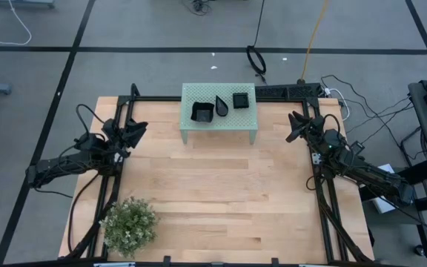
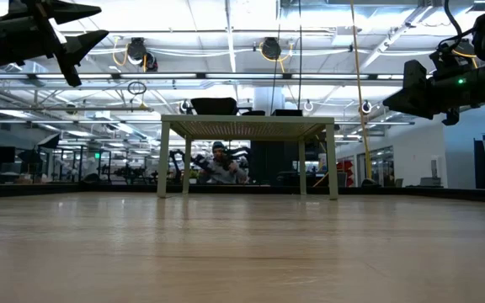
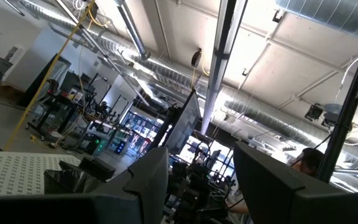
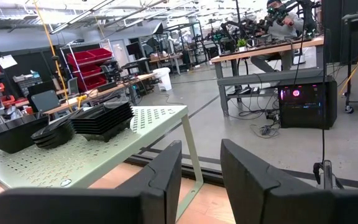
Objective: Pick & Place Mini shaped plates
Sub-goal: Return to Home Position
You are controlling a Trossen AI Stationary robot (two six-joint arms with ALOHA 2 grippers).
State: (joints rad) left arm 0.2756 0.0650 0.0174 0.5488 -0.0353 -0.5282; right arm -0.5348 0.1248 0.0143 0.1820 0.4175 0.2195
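Observation:
The mini shaped plates stand in three black stacks on top of a mint-green perforated stand [image 1: 219, 127] at the table's far middle. The stacks are wavy-edged squares [image 1: 202, 111], teardrops [image 1: 222, 104] and small squares [image 1: 241, 99]. The right wrist view shows the same stacks: wavy squares [image 4: 11, 134], teardrops [image 4: 51, 135], small squares [image 4: 102, 119]. My left gripper [image 1: 139, 129] hangs open to the left of the stand, raised off the table and tipped upward. My right gripper [image 1: 293, 126] hangs open to the right of the stand, about level. Neither has anything between its fingers.
A green bushy plant [image 1: 130, 222] stands at the table's near left corner. Bare wooden tabletop [image 1: 221, 193] lies between the arms and in front of the stand. A black frame [image 1: 288, 92] borders the table. A person [image 2: 219, 164] sits in the room beyond.

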